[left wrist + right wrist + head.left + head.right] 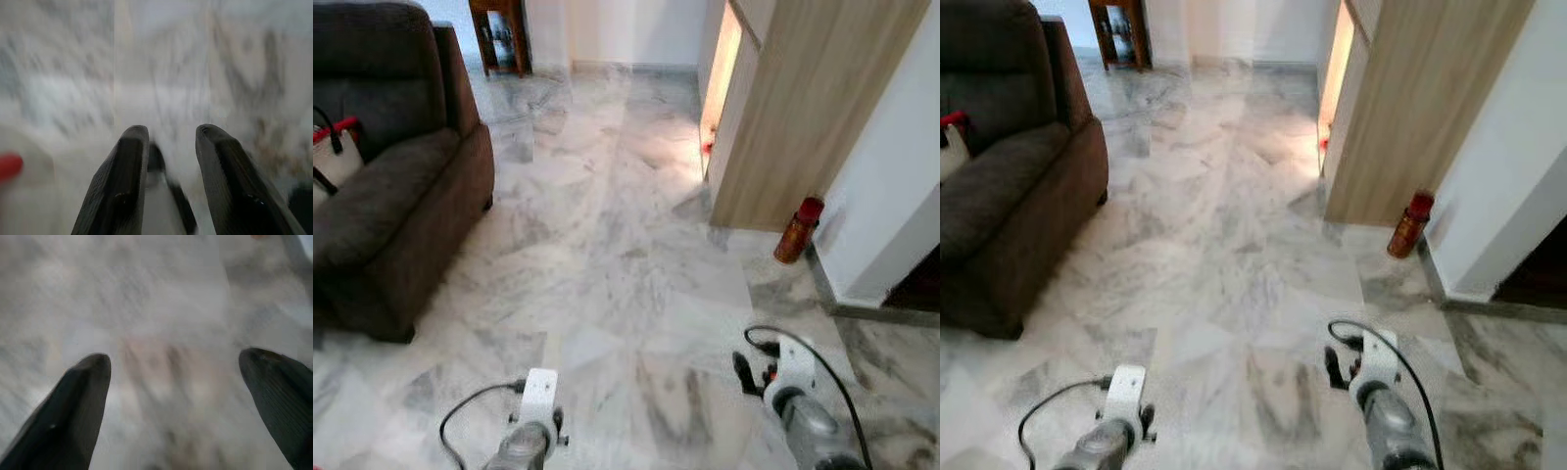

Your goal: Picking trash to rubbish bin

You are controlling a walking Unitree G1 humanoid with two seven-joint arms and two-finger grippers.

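Trash here looks to be the bottle (798,231), orange-brown with a red cap, upright on the marble floor (607,255) against the cabinet (803,108) corner, well ahead of the right gripper (173,382) and slightly to its right. That gripper hangs with fingers wide apart, holding nothing. The left gripper (168,161) has a narrower gap, also empty. Probably light, stiff plastic, smooth and tippable; grasp it across the body, below the cap. A sofa (391,186) stands far left.

Head cameras look down across marble floor (607,255); wrist cameras hover well above it.
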